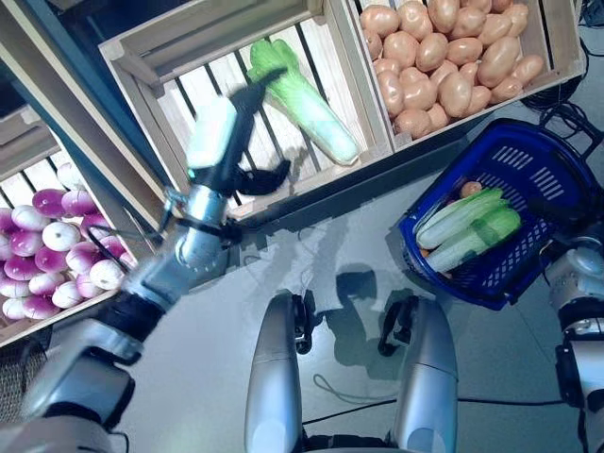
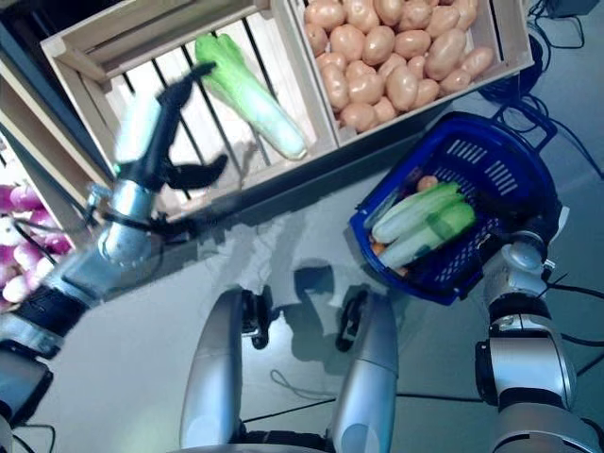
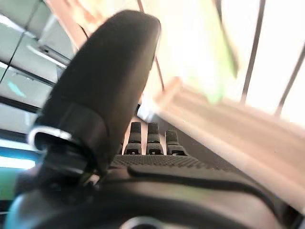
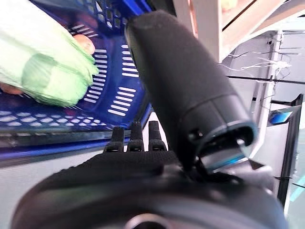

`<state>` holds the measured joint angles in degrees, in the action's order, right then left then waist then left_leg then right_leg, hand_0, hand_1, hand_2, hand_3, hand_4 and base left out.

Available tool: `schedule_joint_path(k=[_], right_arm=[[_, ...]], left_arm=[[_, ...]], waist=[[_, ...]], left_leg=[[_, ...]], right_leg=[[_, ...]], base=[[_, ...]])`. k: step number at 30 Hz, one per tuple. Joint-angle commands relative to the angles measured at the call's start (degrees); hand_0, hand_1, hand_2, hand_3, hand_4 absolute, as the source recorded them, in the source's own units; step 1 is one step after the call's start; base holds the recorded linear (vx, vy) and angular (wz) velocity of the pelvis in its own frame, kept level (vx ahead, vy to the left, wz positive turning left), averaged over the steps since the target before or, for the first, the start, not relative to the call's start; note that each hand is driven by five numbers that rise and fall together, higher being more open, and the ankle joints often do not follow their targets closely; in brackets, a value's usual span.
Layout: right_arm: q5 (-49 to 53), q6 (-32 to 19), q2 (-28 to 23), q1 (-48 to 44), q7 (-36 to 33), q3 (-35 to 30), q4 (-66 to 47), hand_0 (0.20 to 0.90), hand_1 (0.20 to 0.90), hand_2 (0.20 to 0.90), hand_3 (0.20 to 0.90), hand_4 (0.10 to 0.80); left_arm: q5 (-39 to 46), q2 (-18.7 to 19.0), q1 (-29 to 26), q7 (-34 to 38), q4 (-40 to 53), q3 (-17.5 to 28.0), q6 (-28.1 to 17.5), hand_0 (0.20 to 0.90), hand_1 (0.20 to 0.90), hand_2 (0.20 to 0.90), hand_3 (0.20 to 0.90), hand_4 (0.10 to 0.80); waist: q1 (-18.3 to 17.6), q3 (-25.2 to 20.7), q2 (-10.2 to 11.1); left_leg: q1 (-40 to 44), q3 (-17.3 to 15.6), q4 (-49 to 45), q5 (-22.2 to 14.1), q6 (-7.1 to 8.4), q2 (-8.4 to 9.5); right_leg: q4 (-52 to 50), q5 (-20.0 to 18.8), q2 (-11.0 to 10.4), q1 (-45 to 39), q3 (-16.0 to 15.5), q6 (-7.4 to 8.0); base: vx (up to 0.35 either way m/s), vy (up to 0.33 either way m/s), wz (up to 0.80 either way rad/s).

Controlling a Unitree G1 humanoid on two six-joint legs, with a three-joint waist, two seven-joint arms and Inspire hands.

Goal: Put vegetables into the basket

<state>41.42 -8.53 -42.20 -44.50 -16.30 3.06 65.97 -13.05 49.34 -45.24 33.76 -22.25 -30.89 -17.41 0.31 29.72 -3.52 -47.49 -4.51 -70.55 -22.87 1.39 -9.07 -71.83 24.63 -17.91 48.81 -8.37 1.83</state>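
A blue plastic basket [image 1: 543, 165] stands on the floor at the right. In it lie long pale green cabbages [image 1: 467, 226] and a small orange-brown round vegetable [image 1: 470, 189]. My left hand [image 1: 247, 173] is raised into a slatted wooden crate [image 1: 170, 57] of the stand. Its fingers are straight and it is open and empty, just left of a long green cabbage [image 1: 302, 99] lying there. The cabbage shows blurred past the fingers [image 3: 147, 138] in the left wrist view. My right hand [image 4: 143, 181] is open beside the basket's near right rim [image 2: 444, 283].
The wooden stand runs across the back with further crates, one at the upper right [image 1: 557, 57] and one at the lower left [image 1: 24, 326]. The basket sits close under the stand's front edge. Grey floor [image 1: 359, 245] lies between the stand and the basket.
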Motion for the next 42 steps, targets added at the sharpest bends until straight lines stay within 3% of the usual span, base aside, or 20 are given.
schedule_joint_path(k=[1, 5, 10, 14, 19, 31, 42], right_arm=[[0.73, -6.21, -3.40, -2.08, -0.51, 0.69, -0.19, 0.900, 0.900, 0.900, 0.900, 0.800], [0.71, -4.55, -4.04, -4.03, -0.23, 2.29, -0.59, 0.900, 0.900, 0.900, 0.900, 0.800], [2.16, -3.69, -3.71, -6.26, 3.36, 5.91, 1.57, 0.900, 0.900, 0.900, 0.900, 0.800], [3.56, -3.48, -3.68, -8.53, 4.97, 8.57, 2.89, 0.900, 0.900, 0.900, 0.900, 0.800], [4.10, -3.22, -3.16, -11.33, 5.65, 11.49, 4.14, 0.900, 0.900, 0.900, 0.900, 0.800], [6.59, -4.23, -3.33, -13.46, 8.99, 14.34, 4.23, 0.900, 0.900, 0.900, 0.900, 0.800], [7.86, -4.30, -3.67, -13.06, 11.67, 14.93, 4.07, 0.900, 0.900, 0.900, 0.900, 0.800]], left_arm=[[-4.77, 2.84, -5.66, 6.51, -0.41, 0.78, 1.91, 0.900, 0.900, 0.900, 0.900, 0.800], [-9.83, 4.81, -11.27, 7.46, -4.42, -4.46, 5.28, 0.900, 0.900, 0.900, 0.900, 0.800], [-16.72, 5.31, -20.08, 5.71, -12.36, -15.46, 9.24, 0.900, 0.900, 0.900, 0.900, 0.800], [-16.31, 3.43, -26.32, -1.02, -19.27, -23.40, 11.59, 0.900, 0.900, 0.900, 0.900, 0.800], [-15.19, 0.14, -30.05, -5.88, -26.85, -28.81, 12.09, 0.900, 0.900, 0.900, 0.900, 0.800], [-16.01, -4.16, -35.34, -1.35, -39.54, -30.40, 14.07, 0.900, 0.900, 0.900, 0.900, 0.800], [-20.67, -5.05, -38.96, 2.32, -42.58, -34.02, 16.44, 0.900, 0.900, 0.900, 0.900, 0.800]], waist=[[-0.98, -5.38, 1.10], [-1.74, -5.58, 1.29], [-2.91, -5.68, 1.59], [-4.28, -5.30, 1.54], [-5.66, -4.15, 1.43], [-7.97, -1.36, 1.99], [-9.04, 0.04, 2.82]], left_leg=[[3.39, -0.92, 1.88, -2.37, 2.21, -1.90], [3.47, -1.12, 1.97, -2.18, 2.49, -2.61], [3.34, -1.43, 1.49, -2.15, 2.57, -3.77], [1.37, -1.49, -0.08, -2.46, 2.71, -4.39], [-1.10, -1.69, -1.73, -2.80, 2.88, -4.81], [-8.83, -2.15, -7.46, -4.75, 2.92, -6.23], [-14.40, -1.58, -12.70, -7.54, 2.77, -7.24]], right_leg=[[3.23, -2.54, -1.26, -4.55, 0.55, 2.31], [3.47, -2.83, -1.22, -4.48, 1.01, 2.65], [3.30, -3.11, -1.21, -4.08, 1.79, 2.95], [2.11, -3.16, -1.04, -2.02, 2.86, 3.25], [1.04, -3.45, -0.61, 0.65, 4.20, 3.56], [-2.50, -3.59, -0.72, 8.15, 5.52, 4.07], [-6.22, -3.22, -1.37, 14.04, 6.42, 4.29]], base=[[0.014, 0.040, -0.04], [-0.001, 0.048, -0.06], [0.020, 0.058, -0.11], [-0.025, 0.054, -0.16], [-0.048, 0.067, -0.11], [-0.054, 0.049, -0.10], [-0.023, 0.019, -0.06]])
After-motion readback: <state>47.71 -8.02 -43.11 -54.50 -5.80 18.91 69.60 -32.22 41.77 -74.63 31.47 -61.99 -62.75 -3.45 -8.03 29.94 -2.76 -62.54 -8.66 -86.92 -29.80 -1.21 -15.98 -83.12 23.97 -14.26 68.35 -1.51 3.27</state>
